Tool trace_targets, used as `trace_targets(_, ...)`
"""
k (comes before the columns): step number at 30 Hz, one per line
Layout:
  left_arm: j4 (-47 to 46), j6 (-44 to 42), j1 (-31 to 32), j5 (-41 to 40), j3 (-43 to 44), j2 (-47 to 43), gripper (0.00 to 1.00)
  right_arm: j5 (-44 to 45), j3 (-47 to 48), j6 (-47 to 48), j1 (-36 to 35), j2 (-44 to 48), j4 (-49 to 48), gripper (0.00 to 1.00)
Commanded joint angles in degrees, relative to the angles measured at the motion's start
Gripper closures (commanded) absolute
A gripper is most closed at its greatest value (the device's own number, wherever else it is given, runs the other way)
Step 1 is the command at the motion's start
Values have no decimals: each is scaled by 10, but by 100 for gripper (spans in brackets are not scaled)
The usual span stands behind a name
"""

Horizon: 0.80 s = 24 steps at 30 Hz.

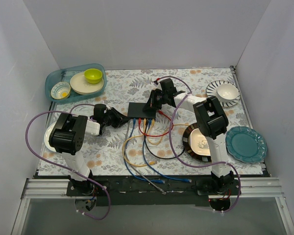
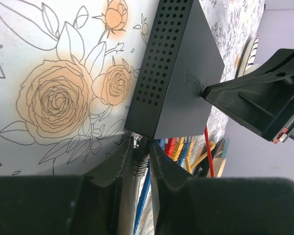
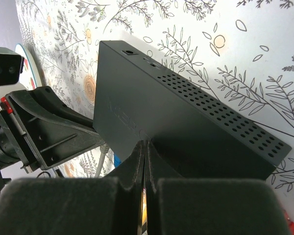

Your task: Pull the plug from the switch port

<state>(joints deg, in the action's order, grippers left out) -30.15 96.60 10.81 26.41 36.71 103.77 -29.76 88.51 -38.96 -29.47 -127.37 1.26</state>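
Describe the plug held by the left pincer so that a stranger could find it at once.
In the middle of the flowered table lies a flat black switch with a row of plugs along its near edge. At its corner, held by the left pincer, sits the grey plug; its neighbours are blue, red and yellow.

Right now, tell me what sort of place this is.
Probably a robot-lab test cell: plain white walls box in a floral-clothed table; the left arm and right arm are bolted to its edge; a network switch trails coloured patch cables.
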Motion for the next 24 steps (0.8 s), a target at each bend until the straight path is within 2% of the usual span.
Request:
trace_targets(1,15,-15,1,0,-7,-11,93,16,13,17,2,-18,34,99)
trace_targets(4,25,-19,2,0,-11,-17,100,15,17,17,2,-21,35,99)
trace_targets(16,36,1,1,41,-42,-35,100,34,17,8,1,-4,15,99)
trace_targets(22,55,-10,1,49,-44,-49,100,-5,11,-8,-7,18,-6,99)
trace_targets(24,56,-11,1,57,-43,-45,100,-24,-13,-20,-15,29,-56,99)
